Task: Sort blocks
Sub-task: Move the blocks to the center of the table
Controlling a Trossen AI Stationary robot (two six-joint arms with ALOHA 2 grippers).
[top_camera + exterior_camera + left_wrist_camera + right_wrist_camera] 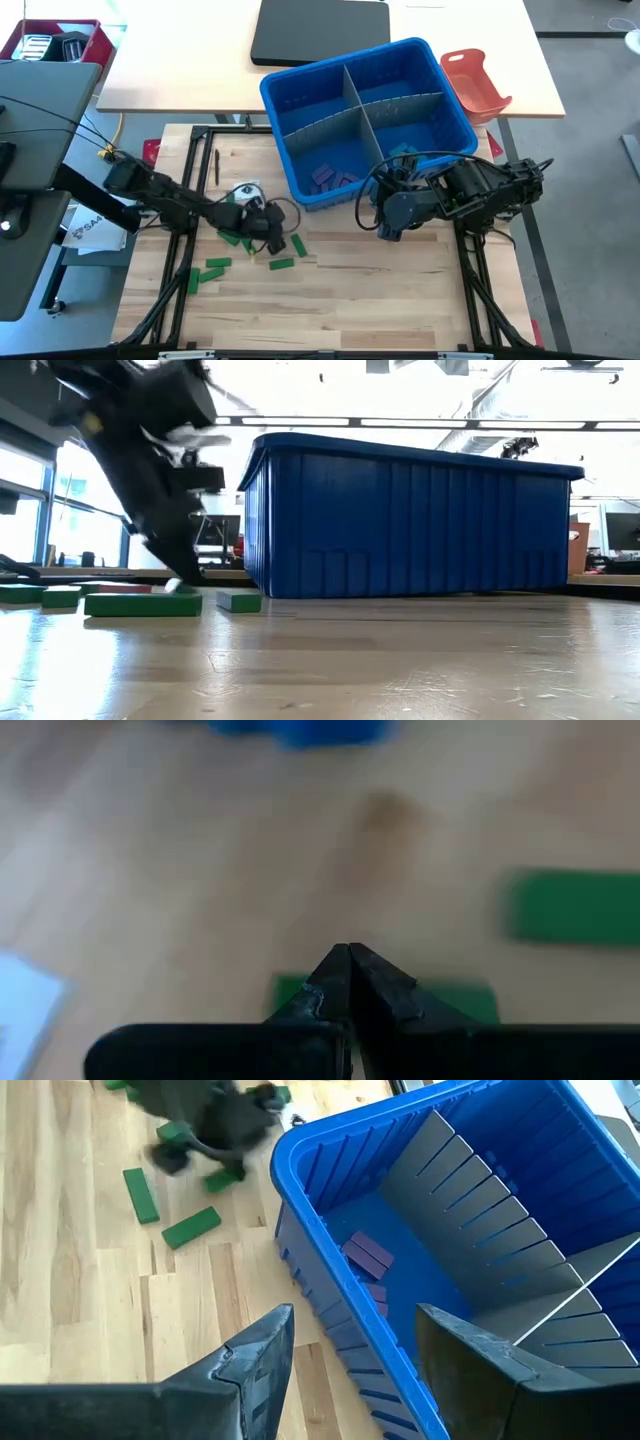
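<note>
Green blocks (pixel 217 264) lay scattered on the wooden surface (pixel 330 300) in front of the blue bin (pixel 300 195), several of them clustered under and beside the left end effector (pixel 270 232). A few purple blocks (pixel 367 1254) lay inside the bin, in the compartment nearest its front left corner, and something green (pixel 403 151) showed in the neighbouring front compartment. Grey divider sheets (pixel 358 102) split the bin into four sections.

The left end effector was down among the green blocks with its fingers (pixel 350 982) pressed tightly together, nothing visibly between them; one green block (pixel 440 1000) lay just past the fingertips. The right end effector (pixel 355 1345) hovered above the middle of the bin's front wall, fingers spread apart and holding nothing.

Beyond the bin, an orange-red tray (pixel 475 82) and a dark flat case (pixel 320 30) sat on a pale desk.
</note>
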